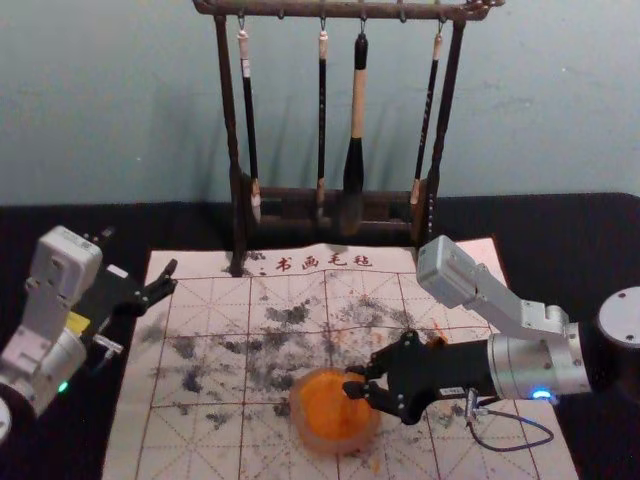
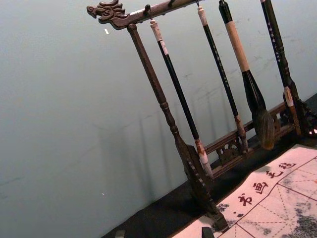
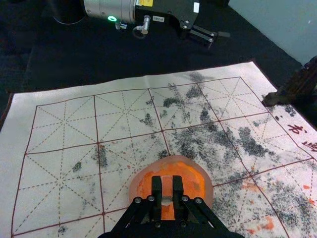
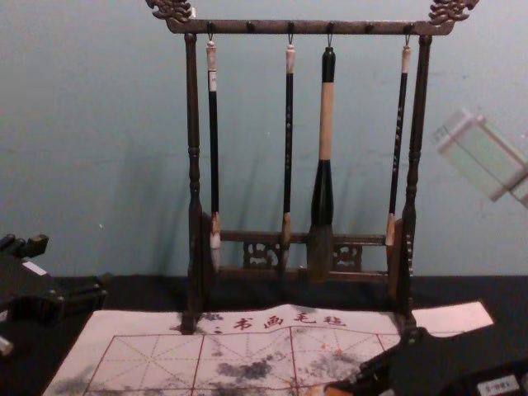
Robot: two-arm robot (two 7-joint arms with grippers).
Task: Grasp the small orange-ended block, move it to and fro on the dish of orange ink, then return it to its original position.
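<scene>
The right gripper point(image 1: 355, 382) reaches over the dish of orange ink point(image 1: 325, 420) from the right in the head view. In the right wrist view, the right gripper point(image 3: 167, 198) is shut on the small block point(image 3: 167, 184), whose pale orange upper part shows between the fingers. Behind and beneath them lies the dish point(image 3: 197, 179), with orange ink inside a translucent rim. The block's lower end is partly hidden, and whether it touches the ink I cannot tell. Parked at the left, the left gripper point(image 1: 139, 258) is open and empty; its tips show at the edge of the left wrist view.
A dark wooden rack point(image 1: 232, 130) holding several hanging brushes stands behind the dish. Under the dish lies a white gridded mat point(image 1: 190, 350), stained with black and orange, on a black tabletop point(image 1: 560, 235).
</scene>
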